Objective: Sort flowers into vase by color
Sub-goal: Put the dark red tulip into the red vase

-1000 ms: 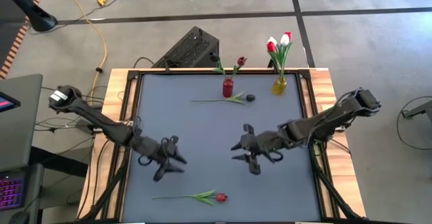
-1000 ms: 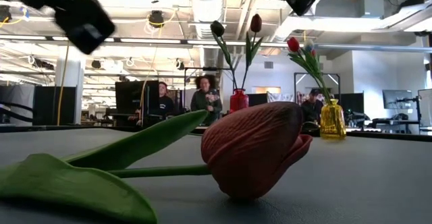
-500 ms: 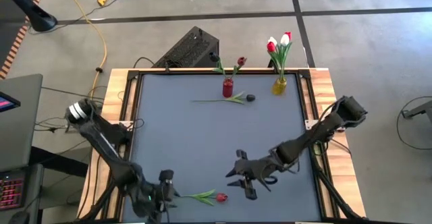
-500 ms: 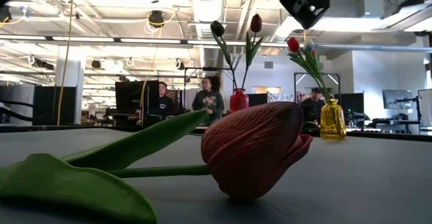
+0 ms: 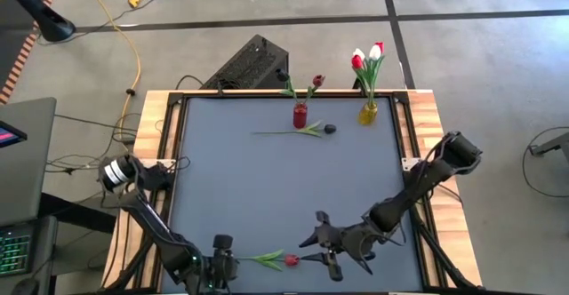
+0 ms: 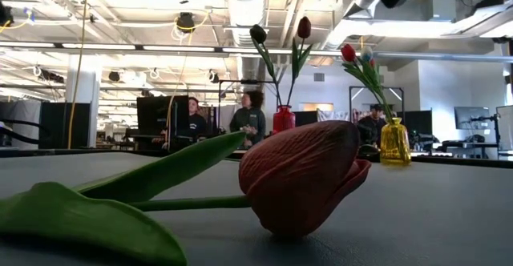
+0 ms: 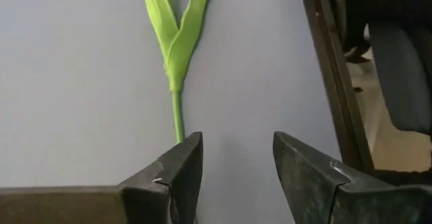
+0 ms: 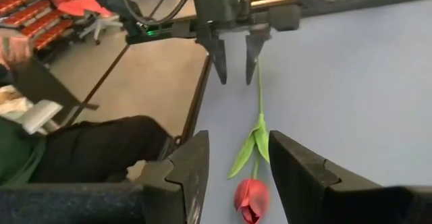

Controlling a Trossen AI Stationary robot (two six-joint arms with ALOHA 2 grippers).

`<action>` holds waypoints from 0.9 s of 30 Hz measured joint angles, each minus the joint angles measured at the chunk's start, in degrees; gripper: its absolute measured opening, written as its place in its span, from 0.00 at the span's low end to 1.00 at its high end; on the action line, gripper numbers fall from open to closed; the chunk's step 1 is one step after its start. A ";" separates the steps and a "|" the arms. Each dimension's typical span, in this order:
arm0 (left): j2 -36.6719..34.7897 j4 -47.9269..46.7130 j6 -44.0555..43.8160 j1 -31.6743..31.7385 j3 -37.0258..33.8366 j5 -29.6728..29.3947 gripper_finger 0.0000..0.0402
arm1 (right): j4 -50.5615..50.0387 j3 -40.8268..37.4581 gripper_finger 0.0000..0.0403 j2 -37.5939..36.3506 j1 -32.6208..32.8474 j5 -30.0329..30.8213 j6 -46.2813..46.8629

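A red tulip (image 5: 291, 260) lies flat near the table's near edge, its head (image 6: 300, 178) close to the low camera and its green stem (image 7: 177, 116) pointing toward the table's left. My left gripper (image 5: 224, 261) is open at the stem's free end. My right gripper (image 5: 313, 247) is open just right of the head (image 8: 251, 200), which shows between its fingers. A dark tulip (image 5: 307, 131) lies flat near the far edge. The red vase (image 5: 300, 115) holds dark tulips. The yellow vase (image 5: 368, 113) holds red and white ones. My left gripper (image 7: 236, 163) comes steeply down from the table's left, along the stem. The stem's end (image 7: 179, 137) runs in beside the inner edge of one finger (image 7: 182, 166). I cannot tell whether that finger touches it. The tulip lies flat on the table.
The table's near edge frame (image 7: 331, 82) runs close beside my left gripper. Both vases stand at the far edge with the dark tulip in front of them. A black box (image 5: 249, 64) sits beyond the far edge. People sit in the room behind (image 6: 248, 114).
My left gripper has swung from the table's middle left to the near edge, ending at the red tulip's stem end. My right gripper has moved from the table's middle toward the near edge, nearing the tulip's head. The tulips have stayed where they were.
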 joint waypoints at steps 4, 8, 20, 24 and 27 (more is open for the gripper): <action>0.01 -1.59 -2.74 -1.57 0.00 -4.01 0.42 | -0.13 0.00 0.45 -0.01 1.90 4.26 -0.02; -0.01 -2.97 -5.14 -2.76 -1.27 -8.04 0.42 | -0.08 0.00 0.45 -0.03 3.72 8.24 -0.13; -0.29 9.15 -8.65 -2.83 -13.00 -8.58 0.42 | -0.10 0.00 0.45 0.02 7.54 12.89 1.70; -0.40 9.83 -9.06 -2.79 -13.60 -7.53 0.40 | -0.90 0.00 0.45 0.04 8.65 13.01 1.51; -0.38 9.79 -9.10 -2.78 -13.57 -6.72 0.32 | -1.46 0.00 0.45 0.08 9.22 12.99 1.46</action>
